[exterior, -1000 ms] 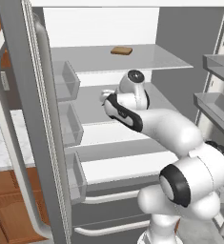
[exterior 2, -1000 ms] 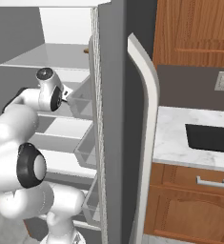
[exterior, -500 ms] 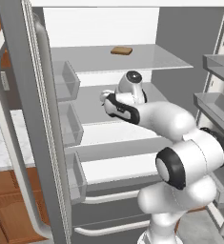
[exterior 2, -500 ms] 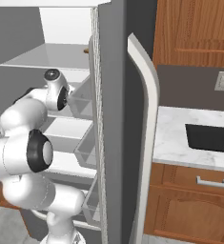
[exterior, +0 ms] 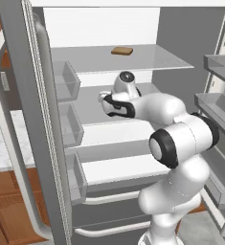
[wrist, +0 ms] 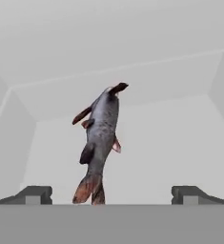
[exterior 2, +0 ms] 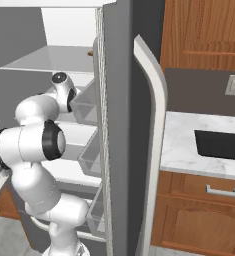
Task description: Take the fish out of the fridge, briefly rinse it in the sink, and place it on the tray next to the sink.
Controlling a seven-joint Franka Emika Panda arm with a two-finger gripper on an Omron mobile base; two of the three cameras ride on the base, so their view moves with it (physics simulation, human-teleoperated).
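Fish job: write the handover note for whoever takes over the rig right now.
Gripper: open, empty, inside the fridge at the middle shelf.
Fish: lying on the shelf ahead of the fingertips, not gripped.
Sink: in the counter to the right of the fridge.
Done: fridge open, hand lined up on the fish.
Left: grasp, lift out, rinse, set on the tray.

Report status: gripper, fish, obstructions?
Gripper open, inside fridge. Fish on shelf, ahead of fingertips, not gripped. Nothing in the way.
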